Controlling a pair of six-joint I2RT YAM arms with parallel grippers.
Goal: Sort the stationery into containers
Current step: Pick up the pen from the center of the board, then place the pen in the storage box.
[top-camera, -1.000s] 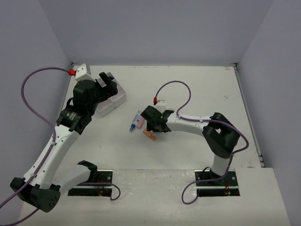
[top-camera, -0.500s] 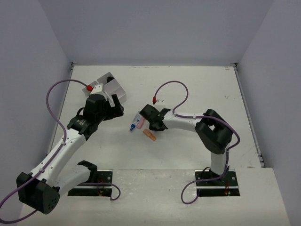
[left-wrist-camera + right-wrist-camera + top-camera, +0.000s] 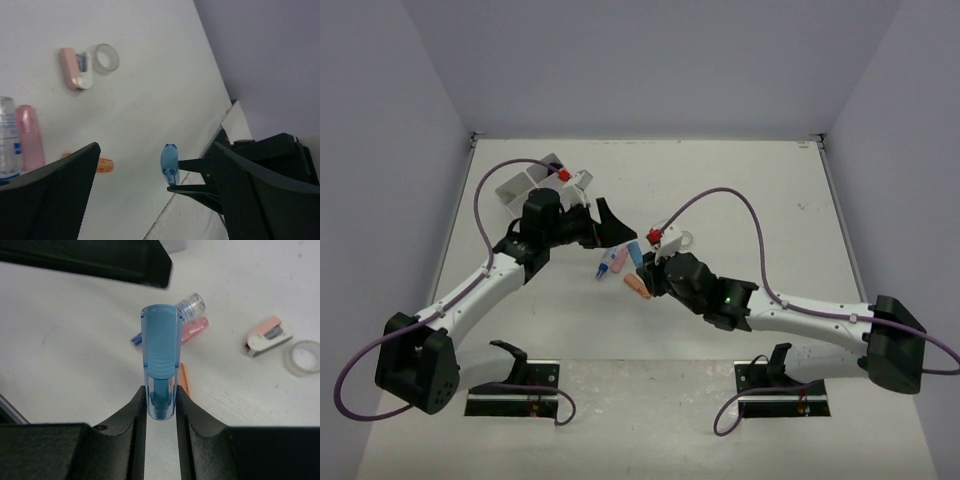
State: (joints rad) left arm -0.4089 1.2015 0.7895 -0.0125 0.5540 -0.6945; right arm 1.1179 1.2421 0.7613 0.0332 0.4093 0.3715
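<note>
My right gripper [image 3: 161, 392] is shut on a blue highlighter [image 3: 161, 347] and holds it upright above the table; it also shows in the top view [image 3: 636, 256]. My left gripper [image 3: 610, 222] is open and empty, just left of it, with the blue highlighter [image 3: 170, 165] between its spread jaws. On the table below lie a pink highlighter [image 3: 194, 329], a clear pen [image 3: 191, 303] and an orange highlighter [image 3: 183, 379]. A pink and white stapler [image 3: 265, 336] and a clear tape roll [image 3: 303, 357] lie further off. The white tray [image 3: 523, 182] stands at the far left.
The left arm [image 3: 490, 275] reaches from the near left across to the table's middle. The right arm [image 3: 800, 318] lies low along the near right. Grey walls close the table on three sides.
</note>
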